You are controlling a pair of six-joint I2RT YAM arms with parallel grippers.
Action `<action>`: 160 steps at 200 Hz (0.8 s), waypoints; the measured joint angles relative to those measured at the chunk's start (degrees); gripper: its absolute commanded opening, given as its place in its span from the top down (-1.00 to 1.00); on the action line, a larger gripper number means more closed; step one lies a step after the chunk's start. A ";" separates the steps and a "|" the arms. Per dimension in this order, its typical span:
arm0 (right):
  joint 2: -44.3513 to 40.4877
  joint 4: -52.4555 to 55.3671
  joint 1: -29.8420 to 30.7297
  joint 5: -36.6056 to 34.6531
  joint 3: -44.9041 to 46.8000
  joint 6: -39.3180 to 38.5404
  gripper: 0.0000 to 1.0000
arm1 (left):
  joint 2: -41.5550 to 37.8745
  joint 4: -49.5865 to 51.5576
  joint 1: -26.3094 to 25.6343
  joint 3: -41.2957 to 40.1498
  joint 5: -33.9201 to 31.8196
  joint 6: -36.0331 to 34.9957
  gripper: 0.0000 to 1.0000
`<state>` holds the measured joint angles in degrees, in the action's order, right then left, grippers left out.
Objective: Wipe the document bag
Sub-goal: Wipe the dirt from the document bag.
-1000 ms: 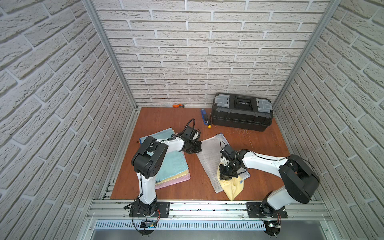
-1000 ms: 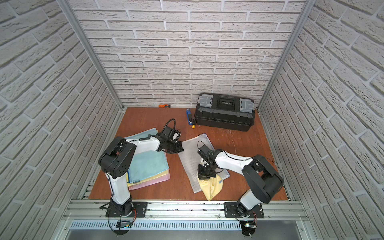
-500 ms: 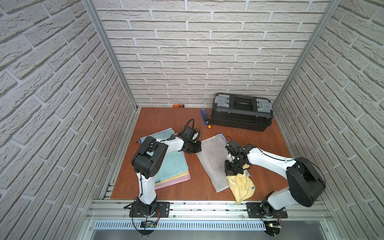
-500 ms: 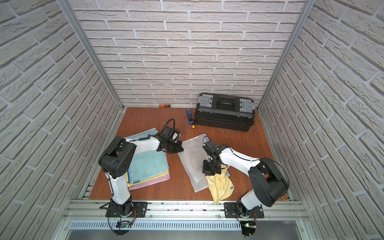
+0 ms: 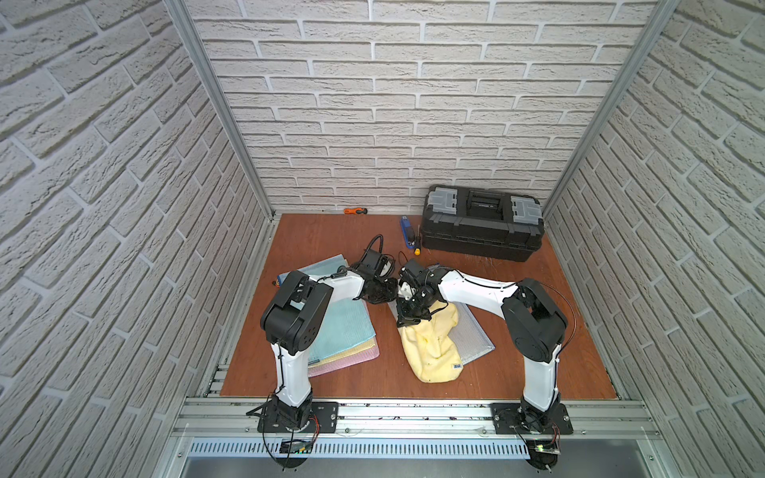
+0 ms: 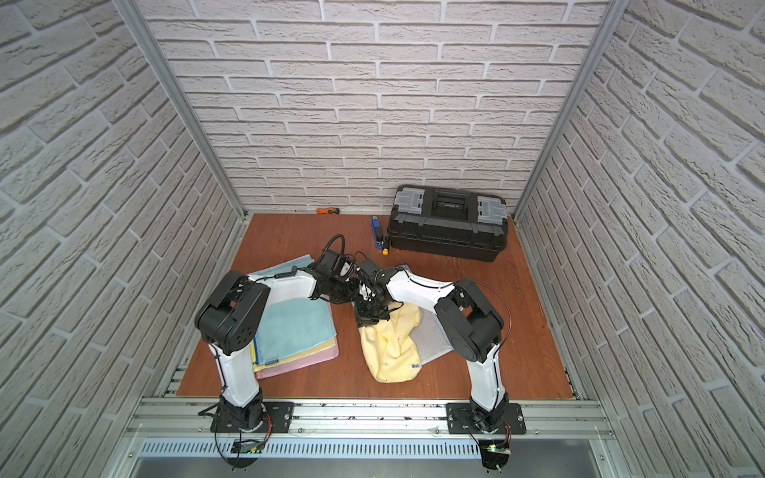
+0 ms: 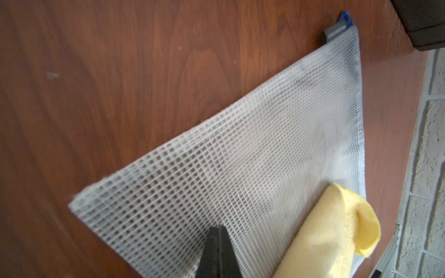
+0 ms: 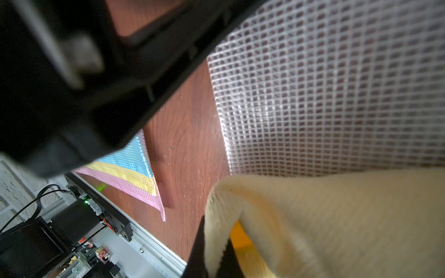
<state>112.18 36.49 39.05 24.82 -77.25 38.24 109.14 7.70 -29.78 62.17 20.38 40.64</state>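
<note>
The document bag [image 5: 476, 333] [image 6: 432, 336] is a translucent white mesh pouch lying flat mid-table. My left gripper [image 5: 383, 289] [image 6: 343, 289] is shut, and in the left wrist view its tips [image 7: 218, 232] rest on the bag [image 7: 252, 156] near one corner. My right gripper [image 5: 410, 320] [image 6: 370, 318] is shut on a yellow cloth [image 5: 430, 347] [image 6: 391, 351], right beside the left gripper. The cloth trails over the bag toward the table's front. In the right wrist view the cloth [image 8: 337, 216] folds between the jaws [image 8: 214, 252], with the bag [image 8: 337, 96] beyond.
A black toolbox [image 5: 482, 223] stands at the back right. A stack of blue, yellow and pink mesh bags [image 5: 343, 331] lies under the left arm. A blue tool [image 5: 407, 234] and an orange screwdriver [image 5: 356, 211] lie near the back wall.
My right gripper has dragged the yellow cloth leftward across the bag, ending next to the left gripper, and the cloth has stretched out behind it. The left arm has stayed put.
</note>
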 measured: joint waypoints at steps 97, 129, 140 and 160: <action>-27.87 3.48 -18.32 -4.24 31.93 -2.14 0.95 | -0.02 0.37 0.00 0.22 -0.42 -0.07 1.00; -36.17 10.21 -26.40 -7.34 32.89 -3.87 0.95 | -0.02 0.37 0.00 0.22 -0.44 -0.09 1.00; -37.79 11.87 -28.98 -8.09 32.57 -4.46 0.95 | -0.02 0.35 0.00 0.22 -0.44 -0.09 1.00; -37.73 13.49 -31.34 -8.68 30.88 -4.94 0.95 | -0.85 -0.11 0.00 -0.50 -0.85 -0.04 1.00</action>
<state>74.46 49.98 7.70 16.14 -46.37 33.30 108.29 7.60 -29.78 61.67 19.53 40.60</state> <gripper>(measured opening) 0.049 0.042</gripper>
